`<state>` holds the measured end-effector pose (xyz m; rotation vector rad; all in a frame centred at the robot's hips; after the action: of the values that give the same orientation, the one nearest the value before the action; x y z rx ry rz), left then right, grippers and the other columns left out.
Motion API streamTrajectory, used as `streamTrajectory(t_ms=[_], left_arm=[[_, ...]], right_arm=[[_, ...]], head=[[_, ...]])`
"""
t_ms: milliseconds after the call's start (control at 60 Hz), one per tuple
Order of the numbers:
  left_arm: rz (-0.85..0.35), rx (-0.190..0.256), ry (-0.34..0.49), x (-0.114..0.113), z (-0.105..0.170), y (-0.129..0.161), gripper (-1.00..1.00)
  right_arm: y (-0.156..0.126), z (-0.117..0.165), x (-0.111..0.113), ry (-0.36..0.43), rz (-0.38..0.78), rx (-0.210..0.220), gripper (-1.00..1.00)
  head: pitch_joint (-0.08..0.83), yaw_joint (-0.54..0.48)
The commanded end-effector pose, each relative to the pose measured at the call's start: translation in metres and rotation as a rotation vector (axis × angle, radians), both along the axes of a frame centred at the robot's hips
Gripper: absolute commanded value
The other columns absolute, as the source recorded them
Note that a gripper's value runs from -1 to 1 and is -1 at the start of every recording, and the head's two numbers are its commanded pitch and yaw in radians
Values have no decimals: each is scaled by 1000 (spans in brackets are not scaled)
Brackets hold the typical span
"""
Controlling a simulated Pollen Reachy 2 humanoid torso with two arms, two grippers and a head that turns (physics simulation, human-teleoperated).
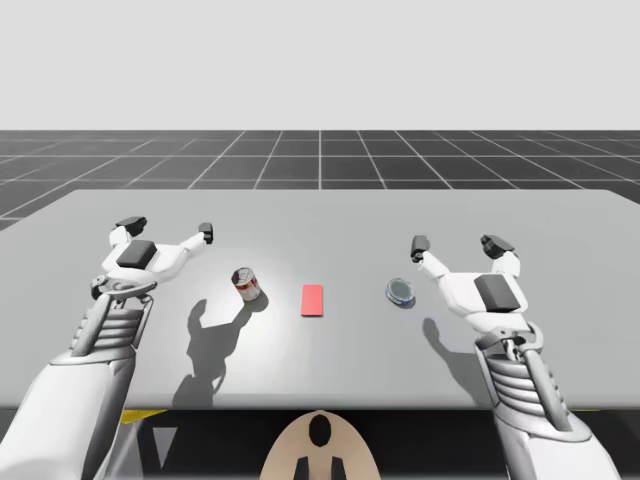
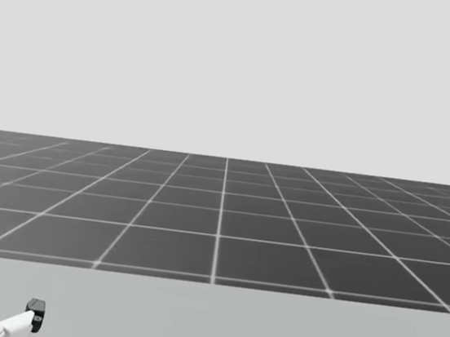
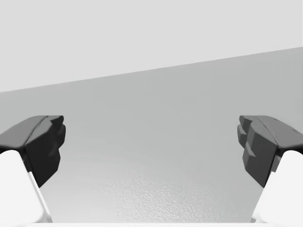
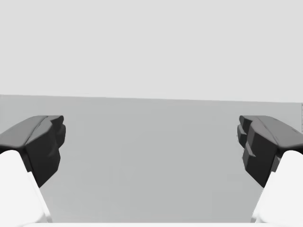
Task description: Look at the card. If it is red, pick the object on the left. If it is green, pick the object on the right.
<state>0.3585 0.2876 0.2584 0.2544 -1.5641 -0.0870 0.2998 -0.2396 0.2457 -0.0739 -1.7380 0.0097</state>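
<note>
Two things flank the red card (image 1: 312,299) on the grey table (image 1: 560,230): a red-and-white can (image 1: 247,284) stands upright on its left and a flat round blue tin (image 1: 400,292) lies on its right. My left gripper (image 1: 168,229) and right gripper (image 1: 458,244) hover outside them, fingers spread wide and holding nothing.

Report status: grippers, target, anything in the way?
Left gripper open, empty; right gripper open, empty. Card red, so target is the can left of it, upright, untouched. Nothing between left gripper and can.
</note>
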Motion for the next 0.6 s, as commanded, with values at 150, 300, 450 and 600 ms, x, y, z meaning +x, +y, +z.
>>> streamTrajectory(t_ms=[150,300,450,600], left_arm=[[2,-2,-2,0,0,0,-1000],[-1,-4,-6,-1,1,0,-1000],[-4,-5,-16,-1,2,1,-1000],[-8,-4,-25,-1,4,2,-1000]], right_arm=[[3,2,-2,-17,-10,5,-1000],[2,3,-1,-20,-25,3,-1000],[1,4,-1,-22,-26,-3,-1000],[1,5,-1,-27,-21,-12,-1000]], head=[[64,5],[215,12],[396,7],[508,-1]])
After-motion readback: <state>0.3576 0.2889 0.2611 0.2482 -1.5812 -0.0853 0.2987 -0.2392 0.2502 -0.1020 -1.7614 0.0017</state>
